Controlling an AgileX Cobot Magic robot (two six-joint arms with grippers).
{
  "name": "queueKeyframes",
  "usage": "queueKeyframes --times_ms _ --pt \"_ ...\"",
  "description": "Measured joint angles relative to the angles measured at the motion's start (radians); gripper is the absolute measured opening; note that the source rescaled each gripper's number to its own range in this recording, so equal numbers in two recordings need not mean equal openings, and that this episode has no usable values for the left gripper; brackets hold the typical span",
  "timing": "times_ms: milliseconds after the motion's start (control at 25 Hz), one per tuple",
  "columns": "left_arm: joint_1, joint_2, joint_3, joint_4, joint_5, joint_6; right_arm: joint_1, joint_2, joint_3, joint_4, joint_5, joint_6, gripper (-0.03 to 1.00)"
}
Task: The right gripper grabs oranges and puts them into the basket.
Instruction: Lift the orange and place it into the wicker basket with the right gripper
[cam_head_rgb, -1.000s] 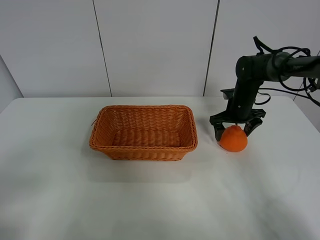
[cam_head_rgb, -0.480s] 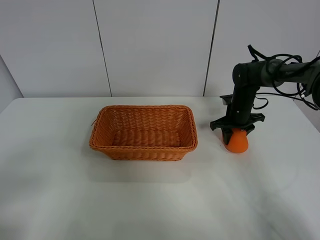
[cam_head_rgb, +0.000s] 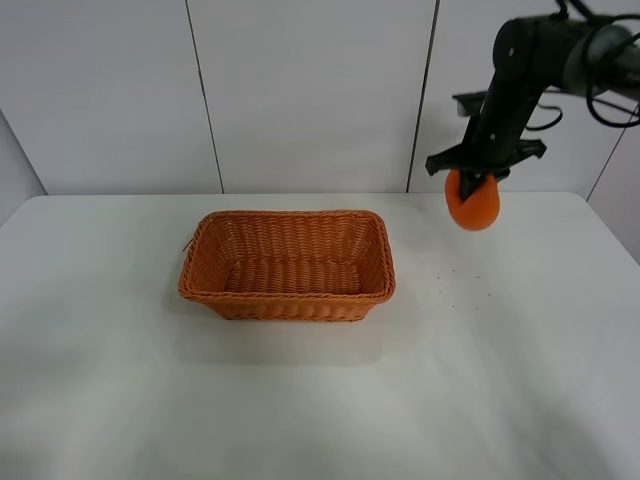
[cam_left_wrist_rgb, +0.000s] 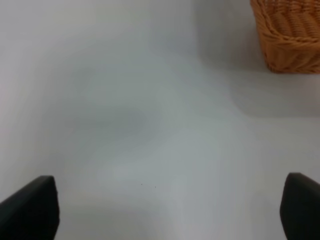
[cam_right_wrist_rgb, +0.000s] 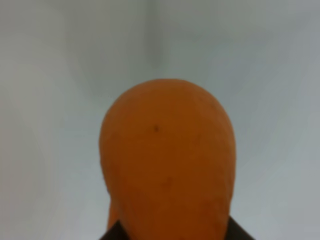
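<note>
Orange (cam_head_rgb: 473, 208) hangs in the air, clamped near its top between the two fingers of the right gripper (cam_head_rgb: 472, 178), with most of the fruit bulging out below them. In the high view it sits to the right of the basket (cam_head_rgb: 287, 265), well apart from it and higher than its rim, so that it shows partly against the wall (cam_head_rgb: 310, 90) and partly against the table (cam_head_rgb: 300, 400). It is not over the basket. The dark arm (cam_head_rgb: 520, 70) comes in from the right of the basket and points the gripper downward, with cables looping behind it.

The basket stands on the white table with a long side toward the camera, its woven floor and inner walls in plain view. A few tiny dark specks (cam_head_rgb: 452, 272) dot the table right of the basket.

From the right wrist, the orange fills the middle of the picture, with dark finger edges (cam_right_wrist_rgb: 240, 234) at the bottom of the picture and blurred table behind.

From the left wrist, the left gripper (cam_left_wrist_rgb: 167, 210) has its fingertips (cam_left_wrist_rgb: 30, 210) spread wide, with only bare table between them. One corner of the basket shows ahead of it, well apart.
</note>
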Motion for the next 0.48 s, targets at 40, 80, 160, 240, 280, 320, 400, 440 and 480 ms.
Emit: queueKeyframes --times_ms 40,80,160,240,280,320,400,440,480 --pt "0.0 0.0 0.0 0.0 0.0 0.0 0.0 -0.02 -0.02 0.001 0.0 0.0 0.0" --pt "0.0 0.0 0.0 0.0 0.0 0.0 0.0 -0.037 -0.036 0.005 0.001 0.0 0.0" --pt "0.0 0.0 0.0 0.0 0.0 0.0 0.0 -0.063 -0.052 0.019 0.002 0.0 0.0" --pt "0.0 0.0 0.0 0.0 0.0 0.0 0.001 -0.079 -0.056 0.041 0.004 0.0 0.0" --pt "0.0 0.0 0.0 0.0 0.0 0.0 0.008 -0.085 -0.056 0.053 0.006 0.0 0.0" --pt "0.0 0.0 0.0 0.0 0.0 0.0 0.016 -0.086 -0.057 0.058 0.007 0.0 0.0" --pt "0.0 0.0 0.0 0.0 0.0 0.0 0.052 -0.088 -0.057 0.06 0.007 0.0 0.0" --pt "0.0 0.0 0.0 0.0 0.0 0.0 0.079 -0.088 -0.057 0.06 0.007 0.0 0.0" --pt "0.0 0.0 0.0 0.0 0.0 0.0 0.104 -0.088 -0.057 0.06 0.008 0.0 0.0"
